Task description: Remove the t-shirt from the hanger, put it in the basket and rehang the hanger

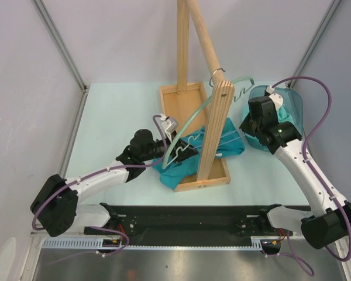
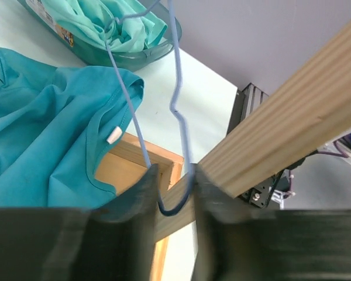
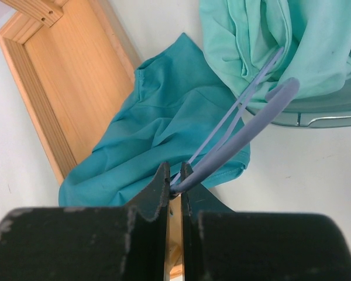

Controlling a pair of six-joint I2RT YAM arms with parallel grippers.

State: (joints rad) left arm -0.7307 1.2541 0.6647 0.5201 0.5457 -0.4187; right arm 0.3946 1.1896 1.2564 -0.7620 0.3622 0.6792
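A thin pale blue-green wire hanger point(image 1: 190, 120) hangs slanted by its hook from the wooden stand point(image 1: 213, 134). The teal t-shirt point(image 1: 176, 174) lies crumpled below it, over the stand's base tray point(image 1: 184, 93) and the table. I cannot tell whether it is still threaded on the wire. My left gripper point(image 1: 184, 153) is closing on one end of a separate lavender-blue hanger, its fingers point(image 2: 219, 234) either side of the loop. My right gripper point(image 1: 245, 127) is shut on that same lavender-blue hanger, above the shirt point(image 3: 164, 129). The shirt's collar point(image 2: 108, 137) shows in the left wrist view.
A teal plastic bin point(image 1: 288, 108) holding mint-green clothes point(image 3: 292, 41) stands at the right, just behind my right wrist. The stand's slanted beam point(image 2: 292, 134) crosses close to my left gripper. The cell's posts and walls ring the table.
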